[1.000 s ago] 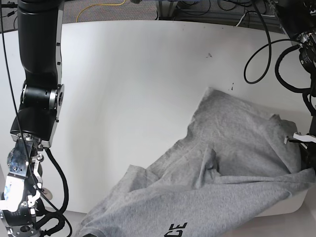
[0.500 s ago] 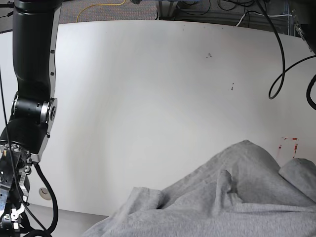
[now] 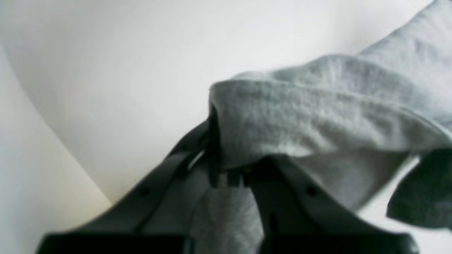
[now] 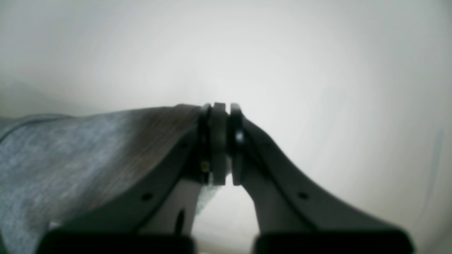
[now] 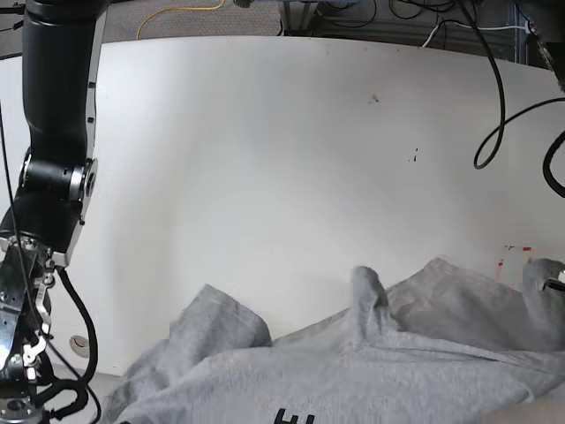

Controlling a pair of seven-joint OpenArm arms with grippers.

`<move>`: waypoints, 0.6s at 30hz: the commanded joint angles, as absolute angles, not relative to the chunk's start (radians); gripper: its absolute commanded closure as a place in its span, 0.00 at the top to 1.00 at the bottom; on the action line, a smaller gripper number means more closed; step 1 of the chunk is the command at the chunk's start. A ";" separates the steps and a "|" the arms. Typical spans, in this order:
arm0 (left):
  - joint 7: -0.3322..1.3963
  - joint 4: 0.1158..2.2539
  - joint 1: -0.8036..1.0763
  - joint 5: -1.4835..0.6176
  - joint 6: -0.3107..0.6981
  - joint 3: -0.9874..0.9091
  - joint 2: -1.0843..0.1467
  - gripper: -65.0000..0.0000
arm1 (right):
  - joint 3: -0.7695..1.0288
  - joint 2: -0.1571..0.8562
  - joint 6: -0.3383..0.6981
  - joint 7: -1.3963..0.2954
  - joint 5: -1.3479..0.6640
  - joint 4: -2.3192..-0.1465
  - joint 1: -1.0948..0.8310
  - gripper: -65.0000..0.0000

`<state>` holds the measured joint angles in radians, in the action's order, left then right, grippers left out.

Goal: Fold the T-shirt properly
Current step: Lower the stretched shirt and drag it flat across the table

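Note:
The grey T-shirt [image 5: 371, 362] lies bunched along the table's near edge in the base view, with dark printed letters at the bottom of the frame. In the left wrist view my left gripper [image 3: 227, 174] is shut on a thick fold of the T-shirt [image 3: 317, 116], and cloth drapes over its right finger. Seen from the right wrist, my right gripper [image 4: 220, 141] is shut, and the T-shirt [image 4: 77, 155] runs taut from the left up to its fingertips. Neither gripper's fingertips show in the base view.
The white table [image 5: 265, 159] stretches away behind the shirt. The black arm carrying the right wrist camera [image 5: 53, 177] stands at the left edge. Black cables [image 5: 503, 106] hang at the far right. Small dark and red marks dot the table's right side.
The shirt has slid toward the near edge and spread leftward in the base view. Its printed letters show again at the bottom. The arm on the left shifted slightly.

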<state>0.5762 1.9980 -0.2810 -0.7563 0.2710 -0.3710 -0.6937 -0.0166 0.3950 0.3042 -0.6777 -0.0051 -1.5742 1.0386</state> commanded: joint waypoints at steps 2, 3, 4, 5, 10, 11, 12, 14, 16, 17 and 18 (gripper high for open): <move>0.547 2.005 -0.214 -0.751 0.257 -0.381 -0.639 0.00 | -0.007 0.417 0.289 -0.657 0.002 -1.659 0.964 0.01; 0.549 2.005 -0.196 -0.751 0.257 -0.381 -0.627 0.00 | -0.001 0.421 0.289 -0.659 0.002 -1.679 0.934 0.01; 0.549 2.005 -0.162 -0.750 0.257 -0.383 -0.608 0.00 | 0.015 0.426 0.289 -0.659 0.002 -1.709 0.885 0.01; 0.547 2.006 -0.134 -0.750 0.257 -0.383 -0.596 0.00 | 0.028 0.427 0.289 -0.659 0.002 -1.732 0.848 0.01; 0.545 2.008 0.021 -0.750 0.257 -0.383 -0.556 0.00 | 0.105 0.424 0.289 -0.661 0.002 -1.842 0.628 0.01; 0.544 2.008 0.045 -0.750 0.257 -0.383 -0.550 0.00 | 0.114 0.424 0.289 -0.661 0.002 -1.856 0.593 0.01; 0.544 2.008 0.077 -0.750 0.257 -0.383 -0.536 0.00 | 0.125 0.424 0.289 -0.661 0.002 -1.876 0.547 0.01; 0.544 2.008 0.120 -0.750 0.257 -0.383 -0.510 0.00 | 0.143 0.424 0.289 -0.661 0.002 -1.900 0.476 0.01; 0.544 2.008 0.162 -0.750 0.257 -0.384 -0.492 0.00 | 0.165 0.423 0.289 -0.659 0.002 -1.922 0.414 0.01; 0.544 2.008 0.188 -0.750 0.259 -0.384 -0.483 0.00 | 0.176 0.423 0.289 -0.659 0.002 -1.933 0.383 0.01; 0.544 2.008 0.208 -0.750 0.260 -0.384 -0.481 0.00 | 0.183 0.423 0.289 -0.659 0.002 -1.940 0.360 0.01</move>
<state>0.5804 1.9911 0.1864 -0.7383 0.2630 -0.3740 -0.4702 0.1619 0.4076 0.3042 -0.6926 -0.0048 -1.9041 0.3645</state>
